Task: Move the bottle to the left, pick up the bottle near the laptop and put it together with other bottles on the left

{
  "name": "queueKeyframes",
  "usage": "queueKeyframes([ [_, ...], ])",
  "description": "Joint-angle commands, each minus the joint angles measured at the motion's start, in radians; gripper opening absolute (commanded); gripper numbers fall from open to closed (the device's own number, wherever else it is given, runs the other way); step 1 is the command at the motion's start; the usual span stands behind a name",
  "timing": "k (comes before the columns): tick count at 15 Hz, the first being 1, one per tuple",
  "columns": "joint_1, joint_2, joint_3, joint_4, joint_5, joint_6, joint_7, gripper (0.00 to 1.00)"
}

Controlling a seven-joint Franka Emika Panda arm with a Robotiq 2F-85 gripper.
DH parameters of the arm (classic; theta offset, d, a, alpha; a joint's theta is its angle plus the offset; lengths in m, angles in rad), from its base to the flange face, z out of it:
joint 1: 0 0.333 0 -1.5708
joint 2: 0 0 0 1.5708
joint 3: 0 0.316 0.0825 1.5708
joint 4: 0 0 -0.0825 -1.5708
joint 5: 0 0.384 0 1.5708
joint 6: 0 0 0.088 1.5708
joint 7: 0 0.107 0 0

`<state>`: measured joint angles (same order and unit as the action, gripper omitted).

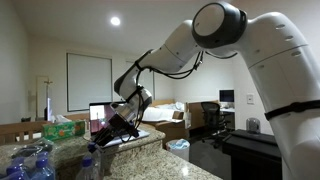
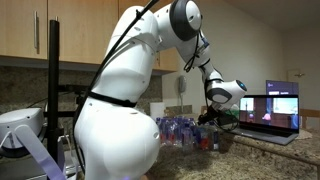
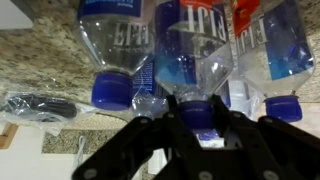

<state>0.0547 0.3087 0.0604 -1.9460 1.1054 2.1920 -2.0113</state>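
**Dim warm room, soft low-detail frames**

Both exterior views are lit dimly and warmly from above. A ceiling light [image 1: 115, 20] is blown out, with a faint halo around it. The laptop [image 2: 272, 108] screen is overexposed and its colours are washed out. The arm [image 1: 280, 60] is caught close to the lens, large and soft, with its underside shaded. The counter [image 1: 150, 160] foreground is dark and blurred. The wrist view is lit more evenly. Speckled highlights are seen on the bottle [image 3: 190, 55] and other bottles [image 3: 115, 45], and the labels are slightly smeared. The gripper [image 3: 197, 108] is rendered as a near-black, unfocused silhouette.
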Motion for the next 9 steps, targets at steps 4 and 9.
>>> queueKeyframes([
  [4, 0.008, 0.046, 0.021, 0.129, -0.157, -0.054, 0.203, 0.77],
  [9, -0.001, 0.016, 0.028, 0.12, -0.187, -0.067, 0.217, 1.0],
])
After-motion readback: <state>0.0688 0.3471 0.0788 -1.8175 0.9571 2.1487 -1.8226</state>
